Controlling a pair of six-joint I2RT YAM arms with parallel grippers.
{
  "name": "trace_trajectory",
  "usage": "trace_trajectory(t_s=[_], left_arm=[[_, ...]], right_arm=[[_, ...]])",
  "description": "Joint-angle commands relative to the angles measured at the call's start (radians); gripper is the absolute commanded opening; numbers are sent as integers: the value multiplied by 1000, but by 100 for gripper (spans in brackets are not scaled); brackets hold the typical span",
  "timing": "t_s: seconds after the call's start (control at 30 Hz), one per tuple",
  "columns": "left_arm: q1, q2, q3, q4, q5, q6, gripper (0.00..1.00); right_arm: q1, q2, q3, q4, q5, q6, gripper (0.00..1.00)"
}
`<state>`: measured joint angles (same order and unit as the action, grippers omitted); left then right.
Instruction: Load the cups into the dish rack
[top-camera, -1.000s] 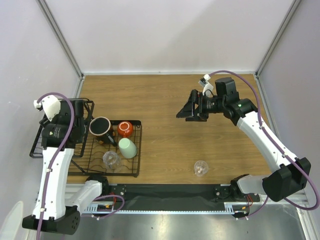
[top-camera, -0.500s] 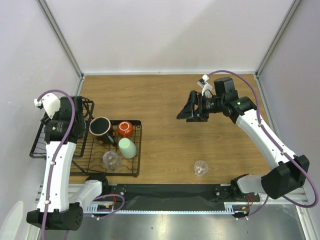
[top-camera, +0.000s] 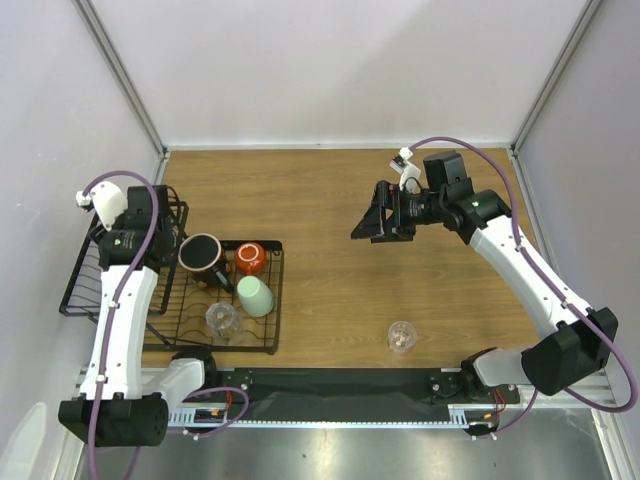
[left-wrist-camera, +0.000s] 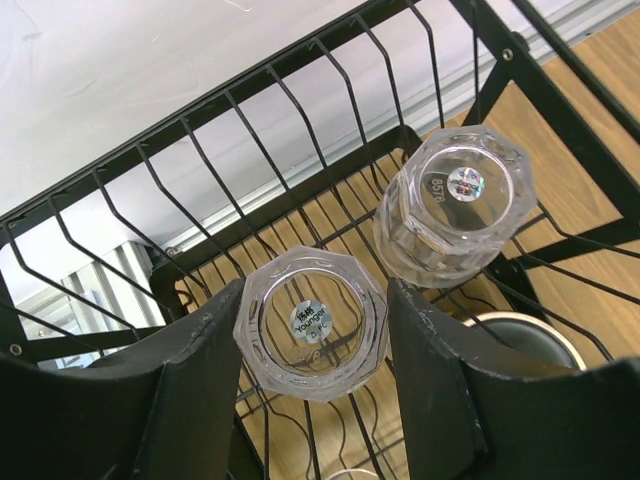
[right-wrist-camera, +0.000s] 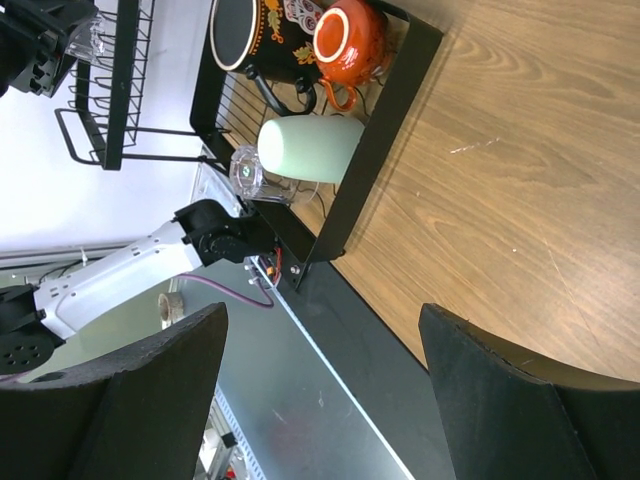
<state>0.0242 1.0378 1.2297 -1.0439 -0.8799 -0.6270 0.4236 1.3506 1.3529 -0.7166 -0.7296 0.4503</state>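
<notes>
The black wire dish rack (top-camera: 277, 300) stands on a brown wood-grain table (top-camera: 330, 190). Inside the rack, the dark round mug (top-camera: 201, 253) is black within and ringed by a pale rim; the right wrist view shows a red-and-white pattern on its side. Just beside it, the orange-red ribbed cup (top-camera: 250, 259) has a white ring on its upturned base. The pale mint-green plastic cup (top-camera: 255, 296) is plain, and the small clear tumbler (top-camera: 222, 318) is colourless. Against the rack's black wires, a clear eight-sided glass tumbler (left-wrist-camera: 311, 322) shows a round white label on its base, between black fingers (left-wrist-camera: 190, 400). A second clear faceted tumbler (left-wrist-camera: 455, 205) bears a silvery label. Off the rack, another clear glass tumbler (top-camera: 401, 336) is colourless against the brown wood.
</notes>
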Motion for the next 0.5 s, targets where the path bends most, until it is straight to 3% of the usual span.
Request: trace_trajectory(t_s=[0.0,0.47], left_arm=[[17,2,-24,73,-39,26,0],[37,45,-59,166,-60,43,0]], right_arm=[[7,10,45,-6,9,-24,84],[17,30,49,-17,21,-41,84]])
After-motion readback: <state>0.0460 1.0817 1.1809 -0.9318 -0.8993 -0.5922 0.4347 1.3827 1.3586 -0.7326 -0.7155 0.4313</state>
